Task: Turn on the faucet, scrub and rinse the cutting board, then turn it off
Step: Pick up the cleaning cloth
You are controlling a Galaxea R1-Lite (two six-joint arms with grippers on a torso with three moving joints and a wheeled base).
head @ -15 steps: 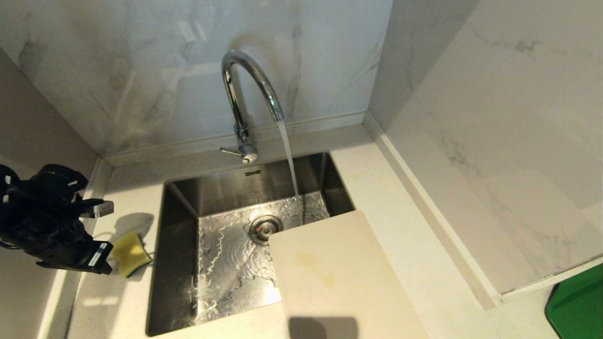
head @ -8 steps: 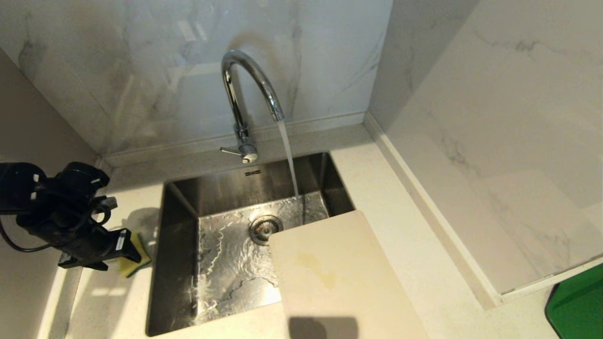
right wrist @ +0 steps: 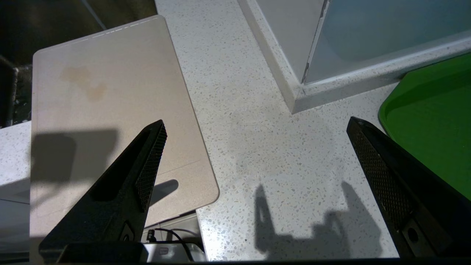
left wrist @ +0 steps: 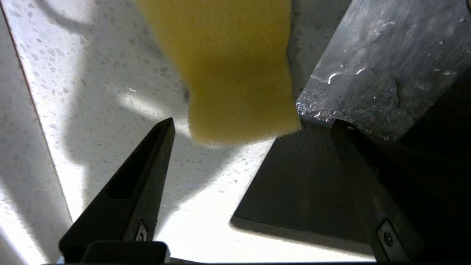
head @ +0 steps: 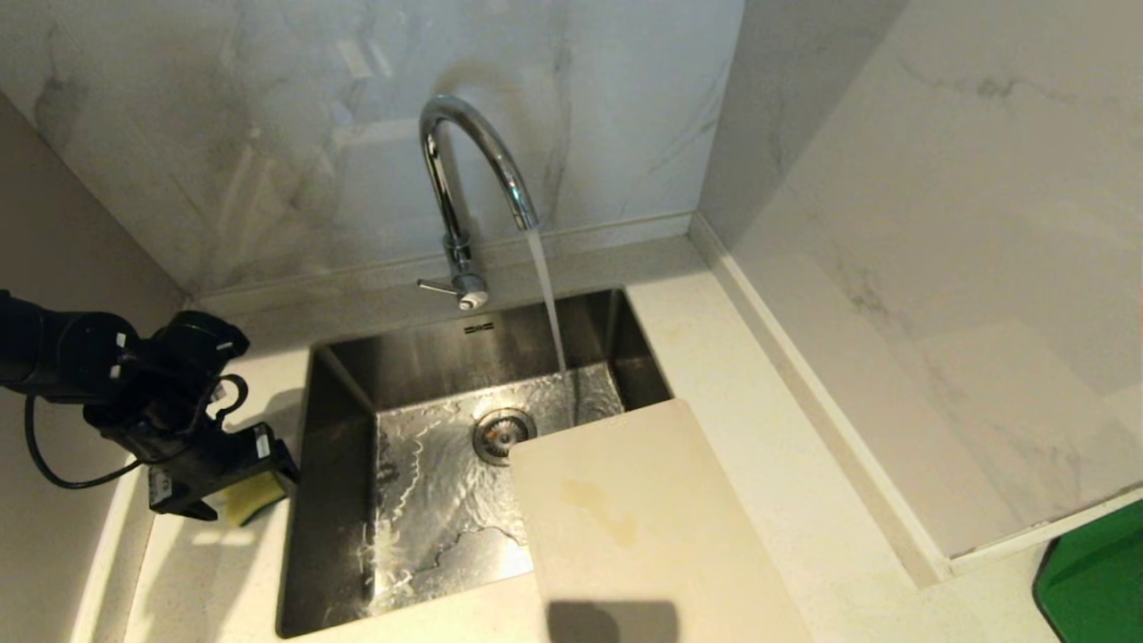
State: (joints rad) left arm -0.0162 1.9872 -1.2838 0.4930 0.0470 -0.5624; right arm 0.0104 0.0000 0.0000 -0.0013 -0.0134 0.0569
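Cutting board (head: 643, 527) across sink — well right of left gripper (head: 223, 478)

Glossy chrome tap (head: 464, 179), brushed steel sink (head: 339, 500) wet and shining, matt smooth cream plastic board (head: 643, 536), porous yellow foam sponge (left wrist: 228, 66), speckled stone-look counter (right wrist: 265, 140), polished marble-look wall (head: 268, 134), glossy green plastic tray (right wrist: 434, 125), matt black cross-hatched right gripper fingers (right wrist: 151, 162)
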